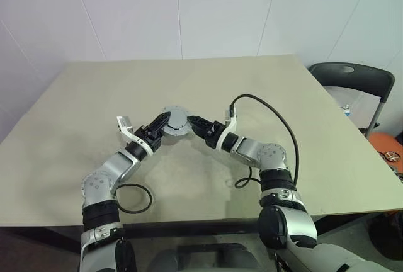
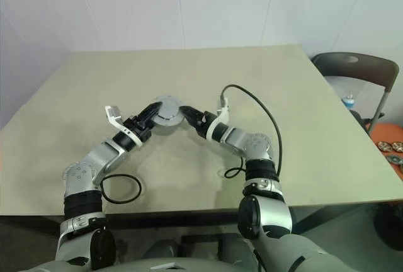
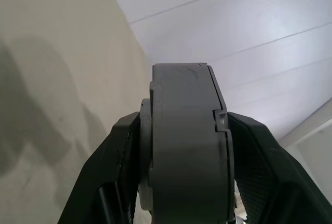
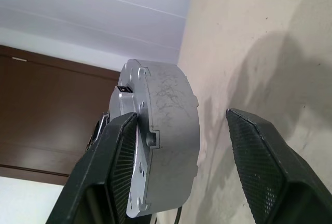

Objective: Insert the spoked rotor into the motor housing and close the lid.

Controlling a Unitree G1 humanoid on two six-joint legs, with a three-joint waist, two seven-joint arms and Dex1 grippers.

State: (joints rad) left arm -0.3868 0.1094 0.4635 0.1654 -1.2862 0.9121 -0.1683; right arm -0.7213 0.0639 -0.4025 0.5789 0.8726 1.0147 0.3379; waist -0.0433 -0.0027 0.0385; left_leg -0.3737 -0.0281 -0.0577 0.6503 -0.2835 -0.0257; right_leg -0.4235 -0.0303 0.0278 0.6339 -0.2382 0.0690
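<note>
Our left gripper [image 3: 181,182] has its two fingers [image 3: 111,177] clamped on the edge of the grey motor [image 1: 174,121], one pad on each flat face. In the left wrist view the round body sits edge-on between the pads, with no gap on either side. That grip looks meant to hold the stack steady while the other arm works.

Our right gripper [image 4: 181,167] has its jaws spread. One finger [image 4: 122,156] lies against the flat face of the motor; the other stands well clear of its rim, with bare table between. So we read the right side as not gripping, either just let go or lining up for a new hold.

From the head view the motor is a closed grey disc. We judge the lid is on. No copper windings or spoked wheel show, so we cannot confirm that the rotor is inside, or that the lid is fully seated.

The motor hangs over the middle of the table [image 1: 75,96], well in from every edge, between the two grippers that meet it from left and right. It is held clear of the surface.

A black cable loop [image 1: 135,198] lies near the front edge by the left arm, clear of the work.
</note>
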